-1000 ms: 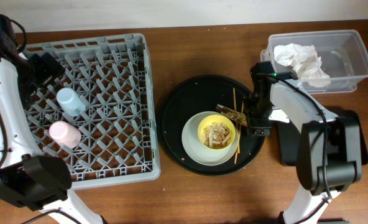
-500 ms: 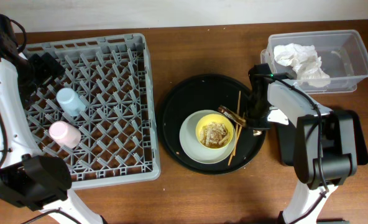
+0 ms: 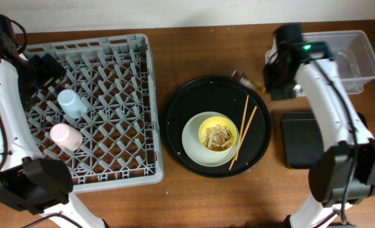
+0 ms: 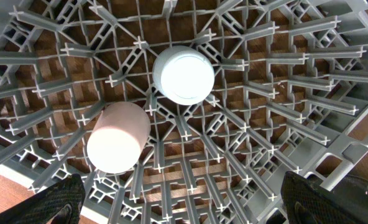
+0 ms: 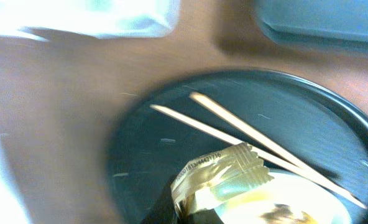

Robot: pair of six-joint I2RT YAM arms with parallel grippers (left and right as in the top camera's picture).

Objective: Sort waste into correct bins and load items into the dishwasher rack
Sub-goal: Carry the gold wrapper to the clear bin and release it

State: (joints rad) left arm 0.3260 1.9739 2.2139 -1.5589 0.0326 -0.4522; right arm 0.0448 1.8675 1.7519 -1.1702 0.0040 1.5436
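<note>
Right end effector (image 3: 268,83) clenched on wrapper (image 5: 224,171), over far rim of round tray (image 3: 175,120). Below it, chopsticks (image 3: 243,130) lay on that tray beside bowl (image 3: 208,124) of scraps (image 3: 218,136) on plate (image 3: 194,144). Tub (image 3: 363,63) just to its right, flat tray (image 3: 305,139) back toward its base. Left end effector (image 4: 190,208) released, spread wide over rack (image 4: 283,93). Blue cup (image 4: 183,74) and pink cup (image 4: 115,138) stood right beneath it.

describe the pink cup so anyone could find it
Find the big grey dishwasher rack on the left. Two small cups sit near its left edge. The pink cup is the lower one in the overhead view; the blue cup lies above.
</note>
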